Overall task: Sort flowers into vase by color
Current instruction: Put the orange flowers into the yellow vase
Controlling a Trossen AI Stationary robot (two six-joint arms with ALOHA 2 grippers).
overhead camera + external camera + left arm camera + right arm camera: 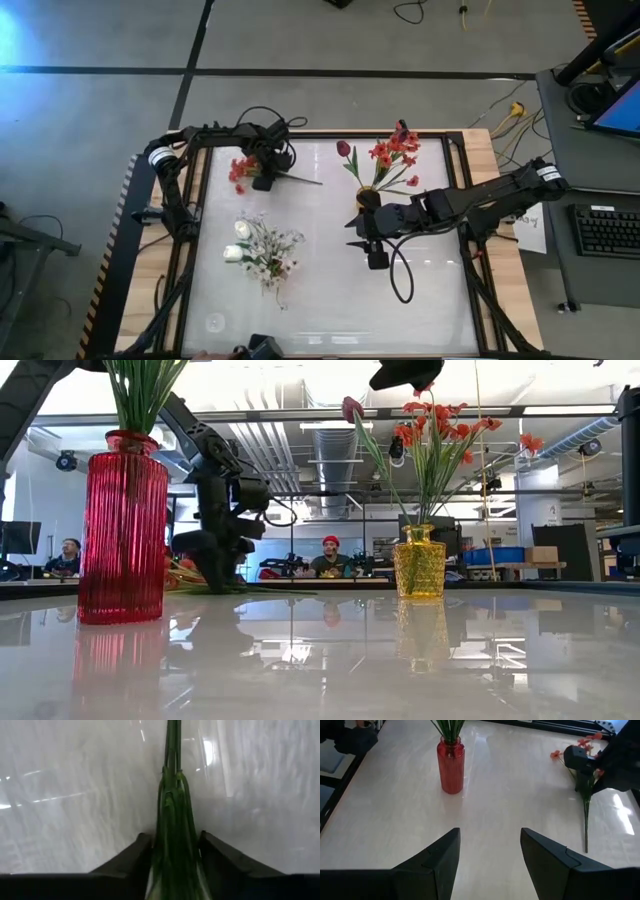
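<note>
Left gripper [264,182] lowered at table's far left, dark fingers [131,855] closing around green stem of orange-red artificial flower [241,171] lying flat on glossy white table [330,290]. Right gripper [376,260] held mid-table, fingers parted, nothing held.

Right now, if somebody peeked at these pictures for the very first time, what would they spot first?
Probably the tall ribbed red glass vase full of green stems, standing close to the low camera, and the small yellow glass vase holding orange-red blossoms and a maroon tulip farther back. Next, the left gripper near the table's far left, its fingers around the green stem of an orange-red flower lying on the shiny white table.
</note>
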